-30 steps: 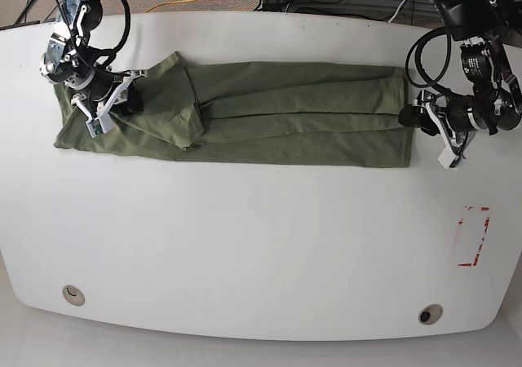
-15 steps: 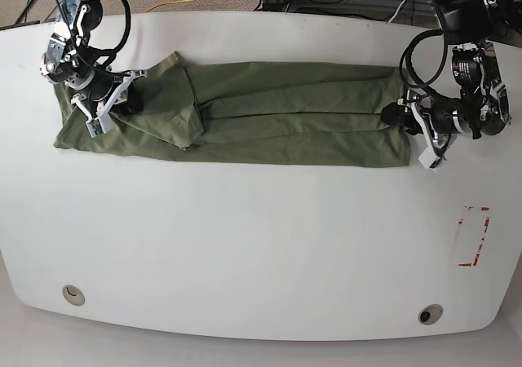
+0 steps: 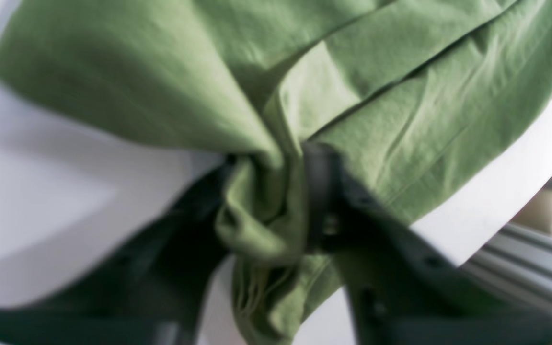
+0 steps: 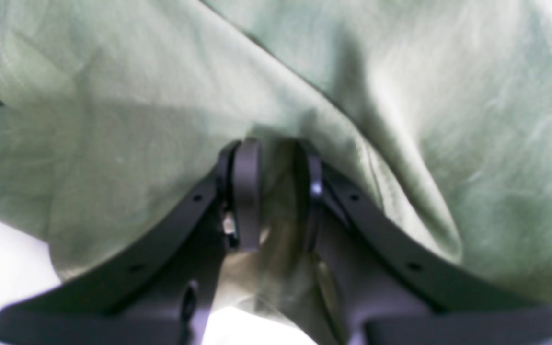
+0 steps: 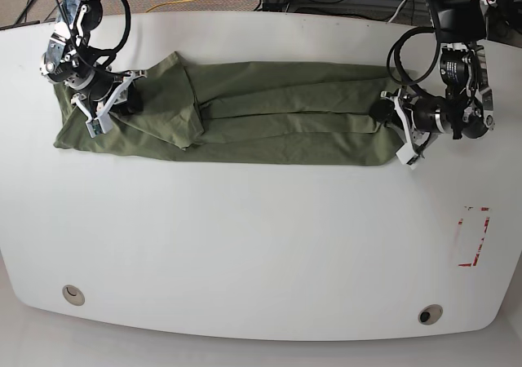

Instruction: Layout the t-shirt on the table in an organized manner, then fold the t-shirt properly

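The olive-green t-shirt [image 5: 277, 122] lies in a long folded band across the far half of the white table [image 5: 261, 245]. My left gripper [image 5: 388, 114] is at the band's right end in the base view. The left wrist view shows this gripper [image 3: 276, 201] shut on a bunched wad of the t-shirt [image 3: 400, 124], which is lifted slightly off the tabletop. At the band's left end sits my right gripper [image 5: 124, 99]. In the right wrist view that gripper [image 4: 278, 191] is slightly open, with no fold of the t-shirt [image 4: 113, 120] pinched between its fingers.
A red tape rectangle [image 5: 473, 236] marks the table's right side. Two grommet holes [image 5: 73, 294] [image 5: 430, 314] sit near the front edge. Cables [image 5: 326, 0] run beyond the far edge. An aluminium rail [image 3: 520, 268] shows past the table edge.
My left gripper has moved leftward in the base view and closed on the shirt's right end, drawing that end inward. The right gripper has stayed put at the left end.
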